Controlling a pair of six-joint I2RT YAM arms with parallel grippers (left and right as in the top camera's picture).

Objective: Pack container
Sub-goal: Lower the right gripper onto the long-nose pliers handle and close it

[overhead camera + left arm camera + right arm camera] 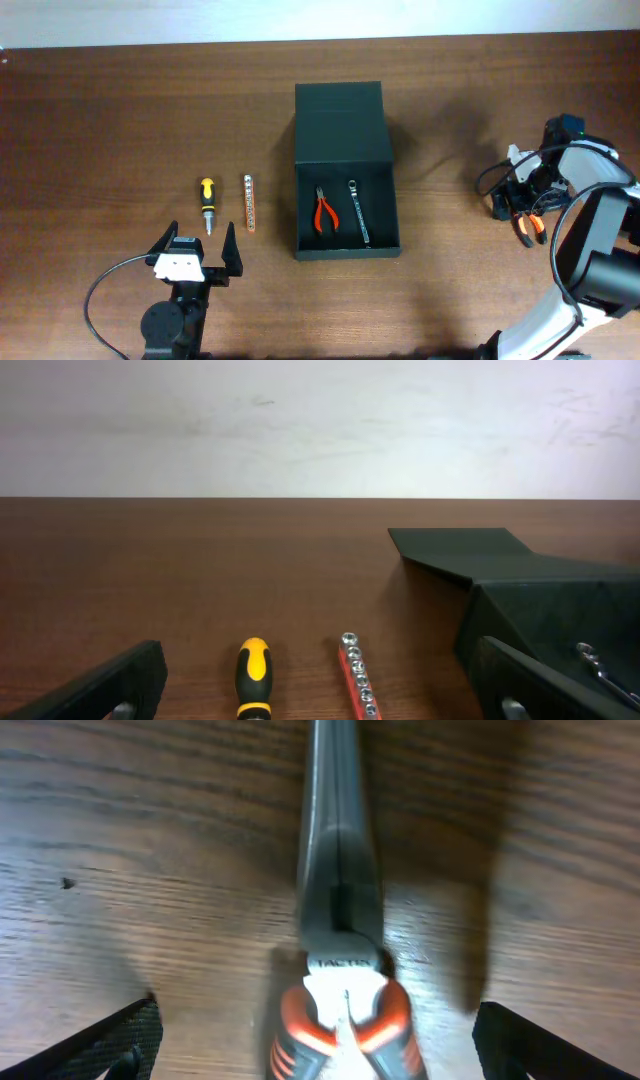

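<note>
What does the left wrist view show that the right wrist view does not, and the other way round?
Only left wrist: the screwdriver, the socket strip, the open box with a wrench inside, and a pale wall. Only right wrist: orange-handled pliers lying on the wood, seen close. Both: the table, and open fingers at the lower corners, of the left gripper and the right gripper.

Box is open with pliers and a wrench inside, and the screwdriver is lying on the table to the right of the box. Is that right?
Not quite. The overhead view shows the screwdriver lying on the table to the left of the box, beside the socket rail. The rest holds: the box is open with pliers and a wrench inside.
</note>
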